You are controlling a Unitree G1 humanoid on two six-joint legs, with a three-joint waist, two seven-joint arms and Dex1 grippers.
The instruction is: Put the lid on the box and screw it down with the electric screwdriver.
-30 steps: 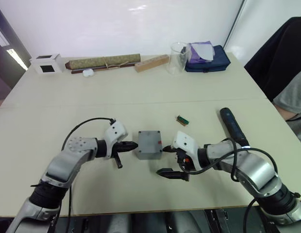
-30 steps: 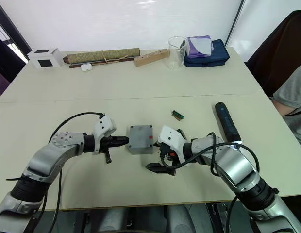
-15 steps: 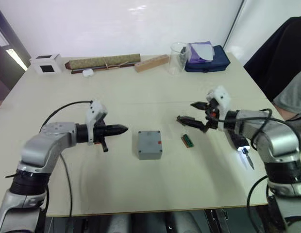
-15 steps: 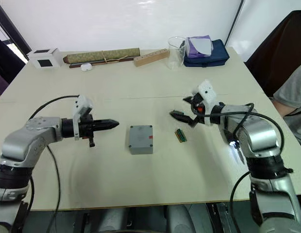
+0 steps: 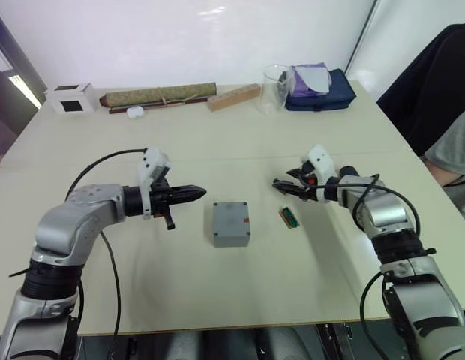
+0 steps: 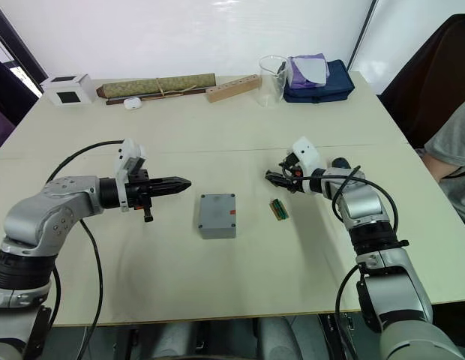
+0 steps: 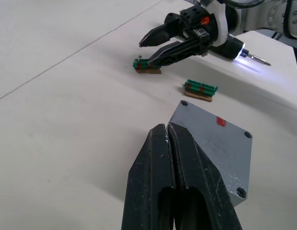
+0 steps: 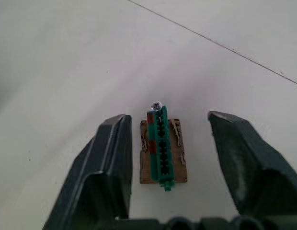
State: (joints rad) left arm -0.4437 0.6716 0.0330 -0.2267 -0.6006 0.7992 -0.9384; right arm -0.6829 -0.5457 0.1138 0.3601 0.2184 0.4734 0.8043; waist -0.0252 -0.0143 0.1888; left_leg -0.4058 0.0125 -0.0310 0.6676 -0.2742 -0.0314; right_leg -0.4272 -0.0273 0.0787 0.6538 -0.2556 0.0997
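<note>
Dark electric screwdriver (image 7: 234, 48) beside open, empty right gripper (image 8: 166, 120), lit bit toward the robot; left gripper (image 7: 167, 127) closed, empty.

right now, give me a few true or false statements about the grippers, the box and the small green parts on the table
1. The left gripper is shut. True.
2. The lid sits on the box. True.
3. The right gripper is shut on a green strip. False: it is open, its fingers either side of a green strip lying on the table.
4. The left gripper rests on the lid. False: it hovers apart, beside the box.
5. A second green strip lies near the box. True.
</note>
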